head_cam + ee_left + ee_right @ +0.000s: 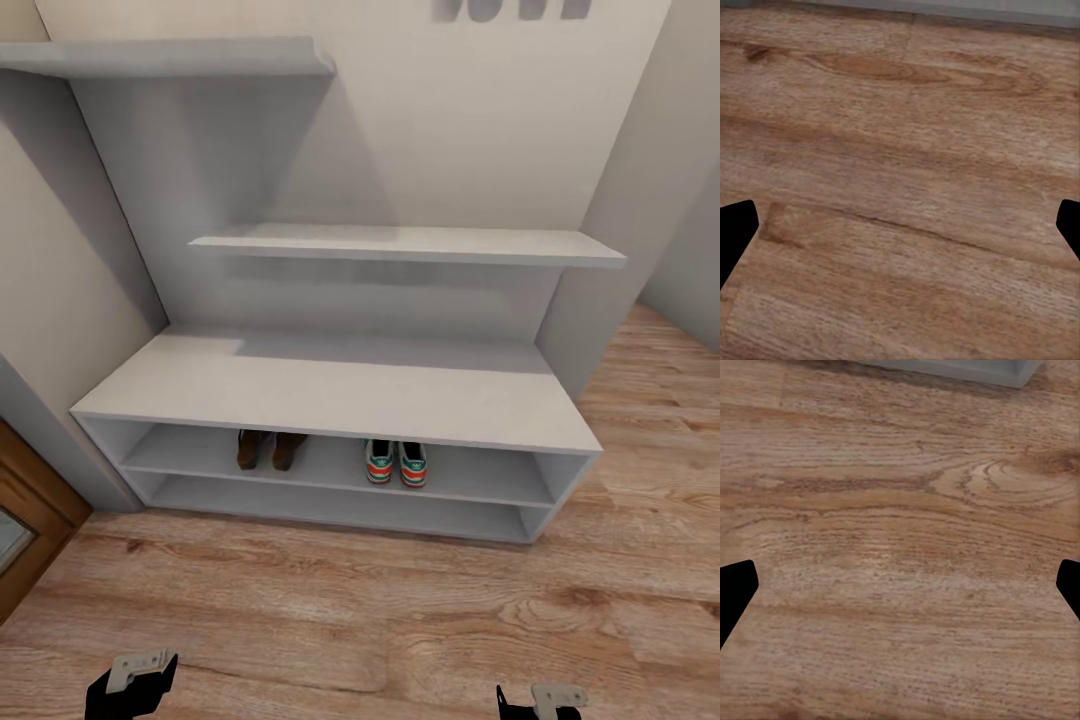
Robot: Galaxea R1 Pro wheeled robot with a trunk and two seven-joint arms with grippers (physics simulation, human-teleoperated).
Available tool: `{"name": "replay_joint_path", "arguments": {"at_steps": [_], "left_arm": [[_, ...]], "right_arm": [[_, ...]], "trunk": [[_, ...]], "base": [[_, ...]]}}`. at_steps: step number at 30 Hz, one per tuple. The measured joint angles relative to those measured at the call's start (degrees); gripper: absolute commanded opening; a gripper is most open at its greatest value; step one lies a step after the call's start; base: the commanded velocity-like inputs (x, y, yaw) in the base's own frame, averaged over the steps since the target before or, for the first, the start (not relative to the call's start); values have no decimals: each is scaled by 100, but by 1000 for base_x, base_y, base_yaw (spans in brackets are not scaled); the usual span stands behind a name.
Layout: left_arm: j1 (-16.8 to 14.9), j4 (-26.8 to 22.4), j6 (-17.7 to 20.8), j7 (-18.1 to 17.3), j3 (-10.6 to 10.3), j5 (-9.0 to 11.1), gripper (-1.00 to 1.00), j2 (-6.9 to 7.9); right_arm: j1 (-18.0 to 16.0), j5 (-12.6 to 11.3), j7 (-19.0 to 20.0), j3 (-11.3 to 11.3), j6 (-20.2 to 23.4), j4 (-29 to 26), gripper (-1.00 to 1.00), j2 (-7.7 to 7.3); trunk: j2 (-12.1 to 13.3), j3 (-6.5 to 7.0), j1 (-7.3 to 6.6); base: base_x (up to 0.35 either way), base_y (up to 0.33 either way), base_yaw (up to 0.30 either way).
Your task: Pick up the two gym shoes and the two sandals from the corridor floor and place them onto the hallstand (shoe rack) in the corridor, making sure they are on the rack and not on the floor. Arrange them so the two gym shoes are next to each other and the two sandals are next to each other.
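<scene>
- Our two sandals (270, 449) and two gym shoes (396, 463) sit paired on the hallstand (330, 395) upper shelf level.
- Nothing seems left; both our jaws spread wide, empty, above the corridor floor (400, 610).

I see pale cream walls (400, 120) meeting in a corner, a brown wooden door (25, 520) at the left edge, and uneven lighting with broad shadows.

matt grey hallstand (330, 385); wood-grain floor (400, 610)
</scene>
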Motion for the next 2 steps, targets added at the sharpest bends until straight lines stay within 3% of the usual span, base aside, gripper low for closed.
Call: {"name": "replay_joint_path", "arguments": {"at_steps": [2], "left_arm": [[1,-1,0,0,-1,-1,100,0]], "right_arm": [[0,0,0,0,0,-1,100,0]], "trunk": [[0,0,0]], "base": [[0,0,0]]}}
